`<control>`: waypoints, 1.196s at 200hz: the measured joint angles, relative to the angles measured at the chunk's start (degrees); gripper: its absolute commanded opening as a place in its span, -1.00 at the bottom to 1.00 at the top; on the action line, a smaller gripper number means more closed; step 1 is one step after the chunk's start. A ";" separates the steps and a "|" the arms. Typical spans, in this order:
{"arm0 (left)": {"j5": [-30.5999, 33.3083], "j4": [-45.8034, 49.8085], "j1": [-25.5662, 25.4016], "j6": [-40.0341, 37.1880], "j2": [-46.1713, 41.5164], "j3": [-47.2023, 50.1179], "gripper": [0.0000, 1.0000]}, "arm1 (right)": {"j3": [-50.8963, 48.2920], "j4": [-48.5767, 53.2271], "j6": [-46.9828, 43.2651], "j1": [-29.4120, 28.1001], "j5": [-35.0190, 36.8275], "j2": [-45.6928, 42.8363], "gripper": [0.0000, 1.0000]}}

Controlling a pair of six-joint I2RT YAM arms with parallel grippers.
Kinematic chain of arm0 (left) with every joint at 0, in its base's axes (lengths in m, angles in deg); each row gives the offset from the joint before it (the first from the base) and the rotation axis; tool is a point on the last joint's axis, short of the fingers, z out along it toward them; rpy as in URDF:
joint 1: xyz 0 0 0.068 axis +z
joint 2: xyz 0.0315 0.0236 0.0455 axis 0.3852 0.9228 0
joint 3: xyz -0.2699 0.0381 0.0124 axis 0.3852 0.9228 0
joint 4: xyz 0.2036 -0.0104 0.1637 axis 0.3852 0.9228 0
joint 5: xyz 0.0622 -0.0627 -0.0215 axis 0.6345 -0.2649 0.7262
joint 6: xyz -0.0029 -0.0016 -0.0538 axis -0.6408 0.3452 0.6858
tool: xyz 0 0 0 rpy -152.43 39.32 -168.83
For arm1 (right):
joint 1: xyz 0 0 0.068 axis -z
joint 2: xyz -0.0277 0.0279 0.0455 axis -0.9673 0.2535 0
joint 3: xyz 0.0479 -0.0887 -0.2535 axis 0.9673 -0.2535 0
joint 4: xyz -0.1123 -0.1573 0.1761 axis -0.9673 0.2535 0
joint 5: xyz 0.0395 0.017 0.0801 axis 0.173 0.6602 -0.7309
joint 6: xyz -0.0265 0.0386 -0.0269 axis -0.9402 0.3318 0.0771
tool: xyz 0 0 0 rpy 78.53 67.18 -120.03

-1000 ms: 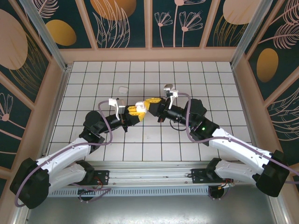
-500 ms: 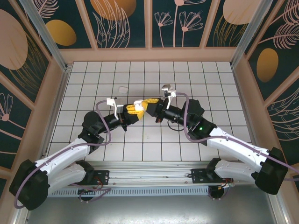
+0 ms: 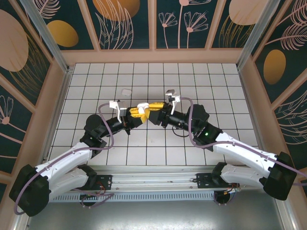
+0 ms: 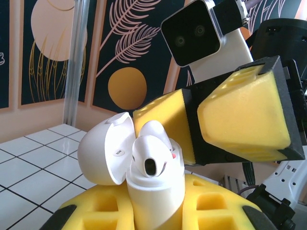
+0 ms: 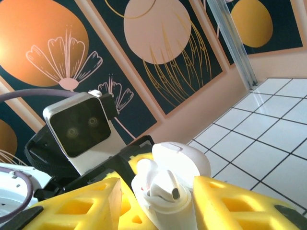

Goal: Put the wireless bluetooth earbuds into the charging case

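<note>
at the middle of the white tiled table [image 3: 201, 76] the two arms meet tip to tip. the left gripper [image 3: 138, 112] has its yellow foam-padded fingers [image 4: 91, 213] clenched around the lower body of a white glossy rounded plastic charging case [image 4: 156, 191] and holds it upright above the tiles. in the left wrist view the case's domed white lid [image 4: 103, 151] stands swung open to the left. two small white glossy plastic wireless earbuds sit in the mouth of the case with their tops above its rim. the front earbud [image 4: 149, 155] turns a dark oval opening toward the camera, and the second earbud [image 4: 156, 130] sits just behind it. how deep either one sits cannot be told. the right gripper [image 3: 152, 108] faces the case with its jaws released and parted. in the left wrist view one of its yellow foam pads is just behind the earbuds and the other is off to the right, with the right arm's white camera housing [image 4: 194, 31] above them. in the right wrist view the two yellow pads stand on either side of the case, and the open lid and an earbud rise between them. whether either pad touches the case or an earbud cannot be told. on the tiles beyond the left gripper, well apart from both arms, lies a small white piece [image 3: 126, 91], too small to identify.
</note>
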 measured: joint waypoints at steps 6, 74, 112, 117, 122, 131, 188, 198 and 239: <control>-0.02 0.02 -0.02 0.00 -0.07 0.00 -1.00 | 0.00 0.66 -0.09 -0.04 0.28 -0.31 -0.09; -0.33 0.33 -0.02 -0.26 -0.46 0.00 -1.00 | 0.94 9.14 0.52 2.71 3.15 -5.35 0.30; -1.68 0.35 -0.02 -0.24 1.49 0.00 -1.00 | 2.78 12.66 5.38 9.92 -3.06 -2.73 0.17; -1.81 0.35 -0.02 -0.24 1.77 0.00 -1.00 | 2.91 12.98 6.16 10.27 -3.54 -2.23 0.15; -1.97 0.35 -0.02 -0.24 2.05 0.00 -1.00 | 2.99 13.31 6.62 10.40 -3.98 -1.70 0.14; -2.32 0.35 -0.02 -0.24 2.45 0.00 -1.00 | 3.17 13.86 7.58 10.47 -5.05 -0.70 0.11; -3.02 0.74 0.61 -0.17 3.43 0.68 -1.00 | 5.73 15.06 11.41 11.50 -10.78 5.44 0.08; -2.97 0.70 0.72 -0.15 3.43 0.87 -1.00 | 5.73 14.67 12.09 11.80 -11.76 5.92 0.08; -2.99 0.57 0.81 -0.15 3.48 1.18 -1.00 | 5.73 13.99 13.64 12.63 -14.38 6.80 0.07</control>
